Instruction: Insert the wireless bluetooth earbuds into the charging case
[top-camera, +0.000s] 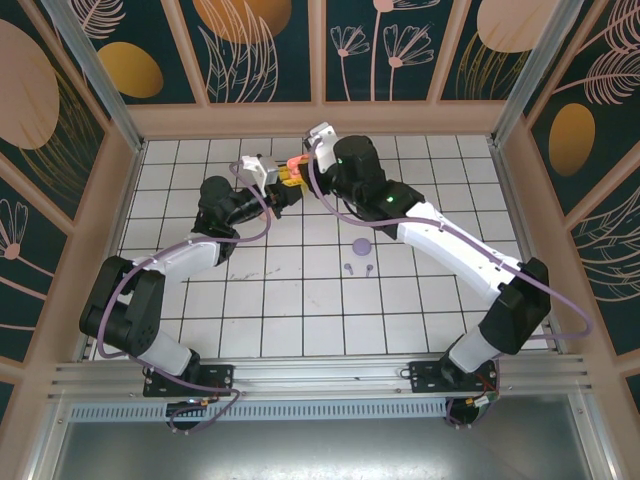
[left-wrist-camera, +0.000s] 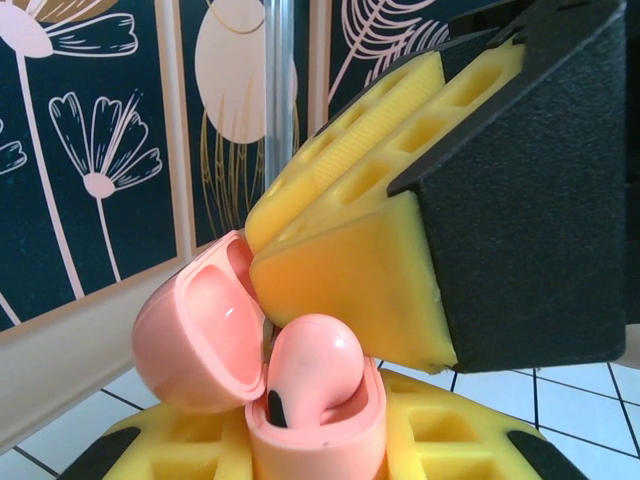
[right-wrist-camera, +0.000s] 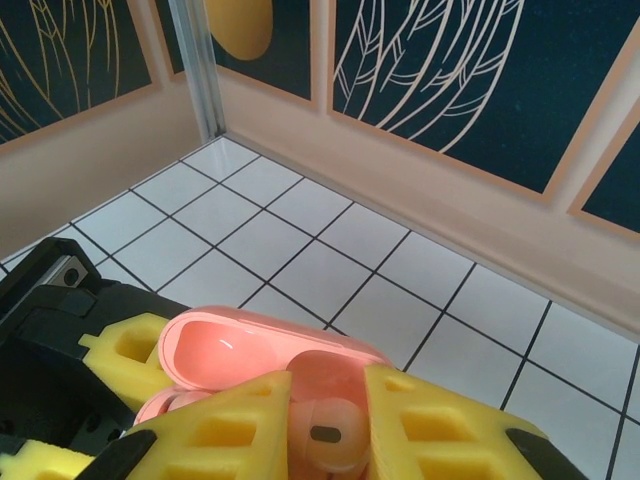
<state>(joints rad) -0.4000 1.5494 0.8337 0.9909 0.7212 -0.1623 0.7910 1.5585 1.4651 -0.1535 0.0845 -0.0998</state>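
Pinched between yellow pads (right-wrist-camera: 230, 430) of the right tool (right-wrist-camera: 326, 440), a pale pink earbud (left-wrist-camera: 310, 365) sits in the open pink charging case (right-wrist-camera: 235, 345), which the left tool (left-wrist-camera: 315, 450) clamps over the counter (top-camera: 300, 300). Purple earbuds (top-camera: 348, 268) lie apart on it.

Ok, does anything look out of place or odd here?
Nothing damaged or spilled. The pink earbud stands proud of the open pink case, not yet seated. Two purple earbuds and a purple disc lie loose on the table.
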